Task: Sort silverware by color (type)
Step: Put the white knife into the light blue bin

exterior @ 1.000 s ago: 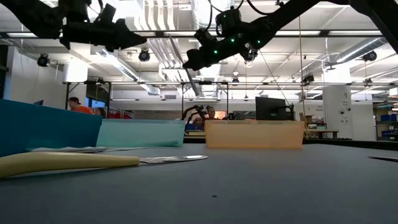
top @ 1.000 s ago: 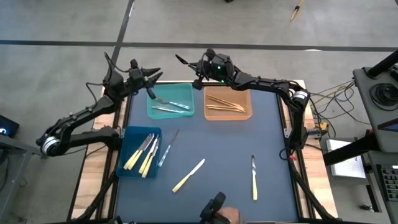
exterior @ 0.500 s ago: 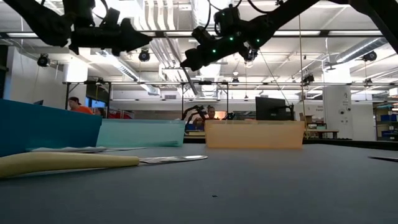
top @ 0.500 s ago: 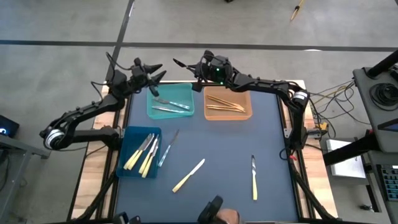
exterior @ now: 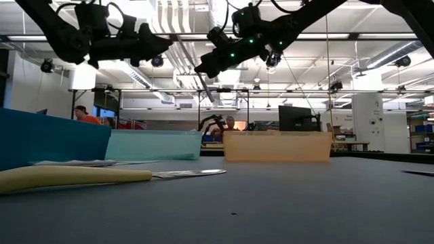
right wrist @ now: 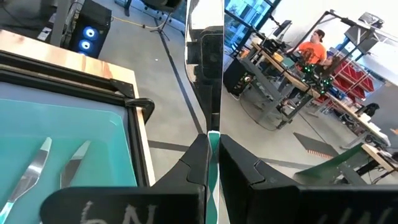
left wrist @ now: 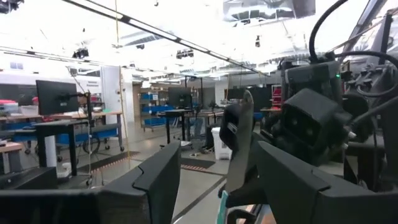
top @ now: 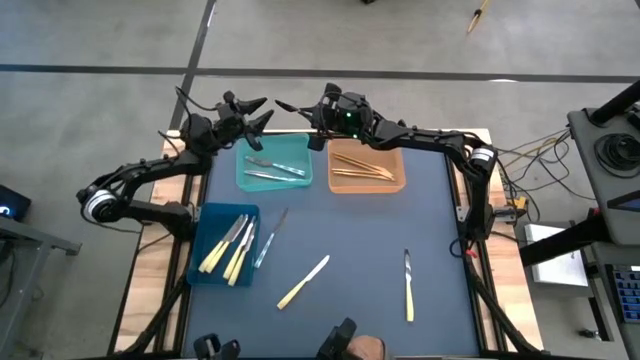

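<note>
My right gripper [top: 308, 110] hovers past the far edge of the teal bin [top: 296, 180], shut on a silvery piece of silverware [top: 288, 105] that points at my left gripper. My left gripper [top: 263, 111] stands open just left of that piece's free end [left wrist: 240, 143], touching nothing. The teal bin holds silvery pieces [top: 272, 168], the orange bin [top: 400, 170] orange-tan ones [top: 362, 167], and the blue bin [top: 205, 222] pale yellow ones [top: 232, 250]. A silvery piece [top: 271, 238], a yellow one [top: 303, 281] and another pale one [top: 408, 285] lie flat on the mat. My right gripper pinches the silvery piece between its two fingers at one end [right wrist: 212, 133]. The fingers lie about level, coming from the table's right, in line with the piece. It is lifted clear, and its free end [right wrist: 210, 68] juts out beyond the fingertips.
The three bins stand on the left and far part of the dark mat [top: 430, 230]. The mat's near right and near middle hold only the loose pieces. Beyond the table, the room shows desks and a person in orange [right wrist: 311, 46].
My left gripper has opened partway and gone from above the teal bin's far left corner toward the table's far edge and my right gripper. It has also tipped up a little.
</note>
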Available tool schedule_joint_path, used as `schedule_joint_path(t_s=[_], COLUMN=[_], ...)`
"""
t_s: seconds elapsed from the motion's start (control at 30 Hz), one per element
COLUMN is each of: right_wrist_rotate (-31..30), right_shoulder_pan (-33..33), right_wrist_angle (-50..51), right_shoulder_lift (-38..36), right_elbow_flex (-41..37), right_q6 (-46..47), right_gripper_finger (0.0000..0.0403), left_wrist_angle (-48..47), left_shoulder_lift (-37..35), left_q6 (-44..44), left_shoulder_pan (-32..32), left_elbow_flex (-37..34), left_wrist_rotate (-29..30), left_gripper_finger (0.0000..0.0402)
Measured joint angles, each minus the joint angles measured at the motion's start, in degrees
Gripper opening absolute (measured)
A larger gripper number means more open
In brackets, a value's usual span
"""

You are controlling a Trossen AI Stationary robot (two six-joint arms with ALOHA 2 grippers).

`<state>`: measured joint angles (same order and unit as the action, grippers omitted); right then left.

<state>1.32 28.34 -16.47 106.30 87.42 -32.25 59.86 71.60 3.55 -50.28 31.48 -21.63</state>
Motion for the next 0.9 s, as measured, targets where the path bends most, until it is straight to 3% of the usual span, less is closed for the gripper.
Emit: schedule_joint_path(t_s=[0.4, 0.53, 0.9], right_wrist_rotate=[-1.4, -1.5, -5.9], right_shoulder_pan=[-0.6, -1.2, -2.9], right_wrist_angle=[-0.2, -0.1, 0.1], right_shoulder_lift=[0.0, 0.0, 0.0], right_elbow_flex=[0.0, 0.0, -0.1], right_q6=[-1.5, -1.5, -4.5], right_gripper_finger=[0.0013, 0.0013, 0.0013], left_wrist_angle=[9.9, 11.3, 11.8], left_shoulder_lift=[7.1, 9.8, 14.3], left_q6=[3.3, 5.4, 5.6], left_shoulder_pan=[1.7, 2.5, 4.5], left_elbow_flex=[0.0, 1.3, 5.6], left_wrist_rotate=[-0.1, -3.4, -3.9], left_gripper_finger=[0.019, 0.019, 0.019])
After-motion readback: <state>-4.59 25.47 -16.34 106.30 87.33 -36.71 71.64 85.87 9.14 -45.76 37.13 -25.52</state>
